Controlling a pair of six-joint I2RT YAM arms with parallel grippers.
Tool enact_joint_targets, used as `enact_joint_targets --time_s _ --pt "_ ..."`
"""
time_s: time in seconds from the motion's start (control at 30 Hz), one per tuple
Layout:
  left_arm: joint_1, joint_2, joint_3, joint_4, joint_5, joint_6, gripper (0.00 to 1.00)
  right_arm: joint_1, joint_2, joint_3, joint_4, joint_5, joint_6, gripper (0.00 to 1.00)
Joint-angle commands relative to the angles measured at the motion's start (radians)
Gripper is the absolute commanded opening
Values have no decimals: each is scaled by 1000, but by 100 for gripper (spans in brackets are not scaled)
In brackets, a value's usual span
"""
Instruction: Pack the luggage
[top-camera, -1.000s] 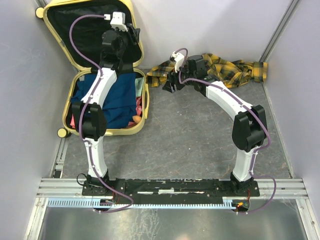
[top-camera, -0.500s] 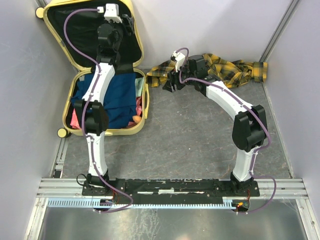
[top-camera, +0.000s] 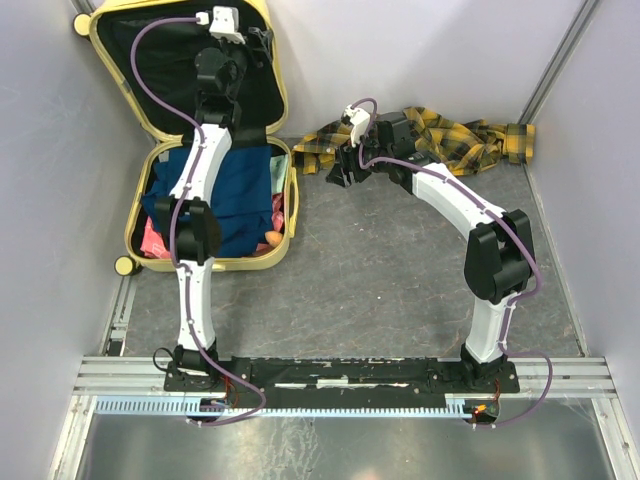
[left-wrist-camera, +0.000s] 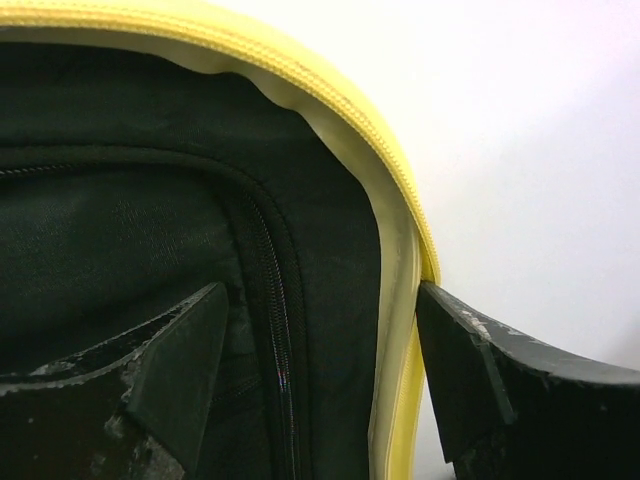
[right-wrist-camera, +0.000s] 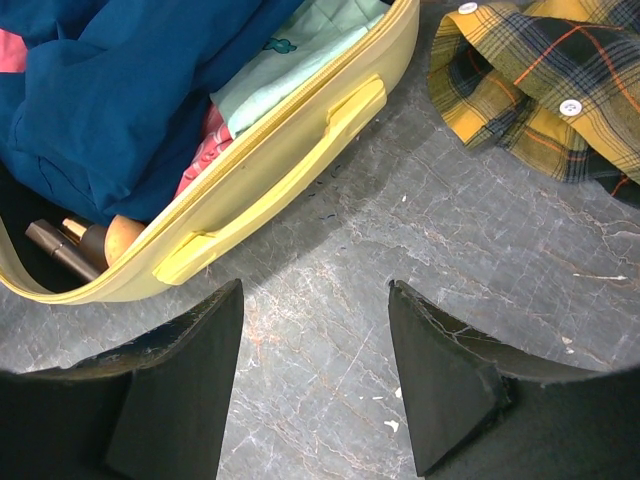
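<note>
The luggage (top-camera: 205, 264), a pale-yellow hard-shell suitcase, lies open at the left. Its base holds a blue garment (top-camera: 240, 195) and its black-lined lid (top-camera: 277, 95) leans on the back wall. My left gripper (top-camera: 258, 42) is up at the lid's right edge. In the left wrist view the left gripper (left-wrist-camera: 320, 300) is open and straddles the yellow rim (left-wrist-camera: 400, 200), one finger over the lining and one outside. My right gripper (top-camera: 338, 175) hangs open over bare floor. The right gripper (right-wrist-camera: 315, 290) has nothing between its fingers and is near the suitcase handle (right-wrist-camera: 270, 180).
A yellow-and-black plaid shirt (top-camera: 440, 135) lies crumpled on the floor at the back right, and the plaid shirt (right-wrist-camera: 540, 80) also shows beside the right gripper. Pink and pale-green clothes and small brown items (right-wrist-camera: 60, 250) lie along the base's right side. Grey walls close in on both sides.
The left arm has stretched further up the lid's right edge and its jaws have widened. The right arm has not moved.
</note>
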Motion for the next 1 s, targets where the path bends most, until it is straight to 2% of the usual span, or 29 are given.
enact_joint_targets --time_s 0.0,0.13,0.3,0.43,0.57,0.7,0.8,0.87,0.9,0.97 --pt "-23 -115 -98 74 96 -5 83 -3 -51 4 35 -5 -12 68" --pt "-24 -202 -261 91 146 12 84 -3 -62 -11 35 0 -17 68" --pt "-21 -282 -409 128 129 19 84 -3 -66 -25 38 5 -18 67" --pt "-26 -235 -325 104 59 3 84 -3 -54 -14 45 -3 -2 68" --pt "-26 -115 -108 27 -25 -12 82 -3 -40 6 49 -5 7 68" --pt "-34 -15 83 15 -10 -36 71 -3 -35 9 46 -1 4 68" --pt "-50 23 129 20 -9 1 59 -4 -33 8 44 -1 3 68" --pt "-53 7 101 24 -16 23 43 -3 -35 6 44 -1 3 68" --pt "-54 5 84 22 -24 30 30 -4 -36 5 43 1 3 68" --pt "-54 -51 44 12 -39 47 16 -3 -39 4 43 1 3 68"
